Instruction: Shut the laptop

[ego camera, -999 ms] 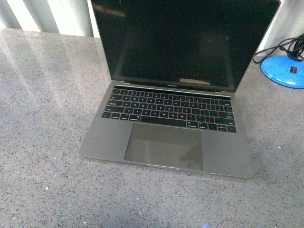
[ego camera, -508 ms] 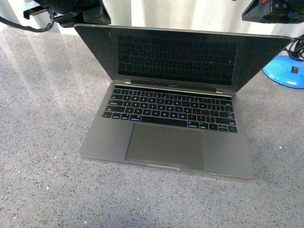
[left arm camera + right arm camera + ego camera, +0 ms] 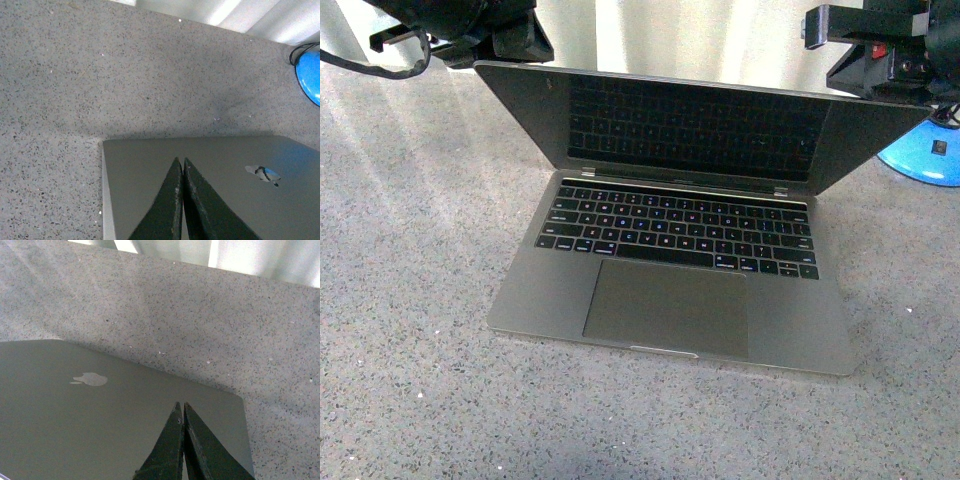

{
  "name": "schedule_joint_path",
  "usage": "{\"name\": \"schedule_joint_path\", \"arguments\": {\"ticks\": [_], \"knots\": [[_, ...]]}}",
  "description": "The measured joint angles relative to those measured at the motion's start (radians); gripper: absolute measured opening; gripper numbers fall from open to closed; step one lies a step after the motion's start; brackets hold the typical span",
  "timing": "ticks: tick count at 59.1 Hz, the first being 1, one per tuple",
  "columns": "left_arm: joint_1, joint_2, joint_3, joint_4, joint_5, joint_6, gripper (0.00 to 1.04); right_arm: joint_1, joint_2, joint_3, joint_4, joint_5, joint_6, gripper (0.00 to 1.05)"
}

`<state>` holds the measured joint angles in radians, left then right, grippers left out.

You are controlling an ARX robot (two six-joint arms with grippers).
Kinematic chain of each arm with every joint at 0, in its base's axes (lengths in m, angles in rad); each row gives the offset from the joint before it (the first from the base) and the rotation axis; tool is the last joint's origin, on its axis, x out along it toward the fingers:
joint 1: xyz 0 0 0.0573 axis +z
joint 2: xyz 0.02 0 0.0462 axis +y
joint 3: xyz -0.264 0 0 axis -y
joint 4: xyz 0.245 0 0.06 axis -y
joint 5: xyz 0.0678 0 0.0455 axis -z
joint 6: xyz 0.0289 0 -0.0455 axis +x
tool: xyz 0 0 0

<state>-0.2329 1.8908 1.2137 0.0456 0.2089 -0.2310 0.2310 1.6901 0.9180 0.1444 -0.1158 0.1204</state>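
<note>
The space-grey laptop (image 3: 670, 290) sits open on the speckled grey counter, its black screen tilted forward over the black keyboard. My left gripper (image 3: 181, 162) is shut, its tips on the back of the grey lid (image 3: 210, 185) near one corner, beside the pale apple logo (image 3: 263, 174). My right gripper (image 3: 180, 406) is shut, its tips on the lid (image 3: 100, 425) near the other corner. In the front view the left arm (image 3: 470, 25) shows behind the lid's top left corner and the right arm (image 3: 880, 45) behind its top right corner.
A blue round base (image 3: 925, 152) with black cables stands on the counter at the right, close behind the laptop; it also shows in the left wrist view (image 3: 309, 80). A pale wall runs along the counter's far edge.
Both arms have come into view behind the lid. The screen has swung forward and down from upright to a partly lowered angle, and lowered a little further in the last half second.
</note>
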Motion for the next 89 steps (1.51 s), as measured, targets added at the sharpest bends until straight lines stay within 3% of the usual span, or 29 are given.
{"name": "schedule_joint_path", "arguments": {"ticks": [46, 89], "knots": [[-0.003, 0.0, -0.133, 0.041, 0.031, -0.059, 0.04, -0.022, 0.006, -0.108, 0.044, -0.019, 0.064, 0.01], [-0.058, -0.001, -0.211, 0.09, 0.037, -0.123, 0.04, -0.031, 0.03, -0.178, 0.09, -0.026, 0.098, 0.01]]}}
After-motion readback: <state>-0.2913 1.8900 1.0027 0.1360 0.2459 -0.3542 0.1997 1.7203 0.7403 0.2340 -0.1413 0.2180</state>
